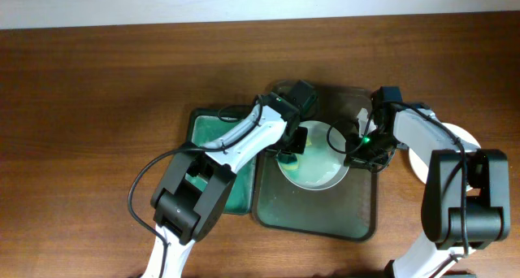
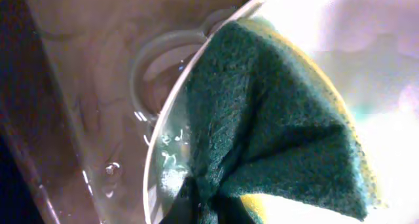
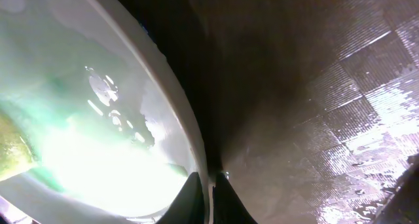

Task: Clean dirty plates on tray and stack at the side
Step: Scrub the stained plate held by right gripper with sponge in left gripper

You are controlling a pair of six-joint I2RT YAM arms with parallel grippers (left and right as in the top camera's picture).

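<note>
- Dirty plate (image 1: 315, 166) flat in the dark tray (image 1: 317, 217) at mid-counter (image 1: 97, 83), wet and soapy, lodged between the two tools.
- Left tool (image 1: 291, 145) closed on a green-and-yellow sponge (image 2: 275, 112), bunched at the pinch and pressed to the plate's left inner face, just inside the rim.
- Right tool (image 1: 356, 148) clamped on the opposite rim, dark fingertips (image 3: 188, 199) either side of the edge in the right wrist view.
- Deciding relation: open plate surface to the right of the sponge, toward the right tool; probably a wiping stroke across, stopping short of the pinched rim.
- Round, so no long axis to speak of.
- Left arm nearer for scrubbing; right arm nearer the white plate (image 1: 465, 136) at the counter's right side, likely the stacking spot.
- Hard to make out: the left tool's own fingers, only a dark sliver low in its view; any dirt, lost in glare; the white plate, mostly under the right arm, count in the stack impossible to tell.
</note>
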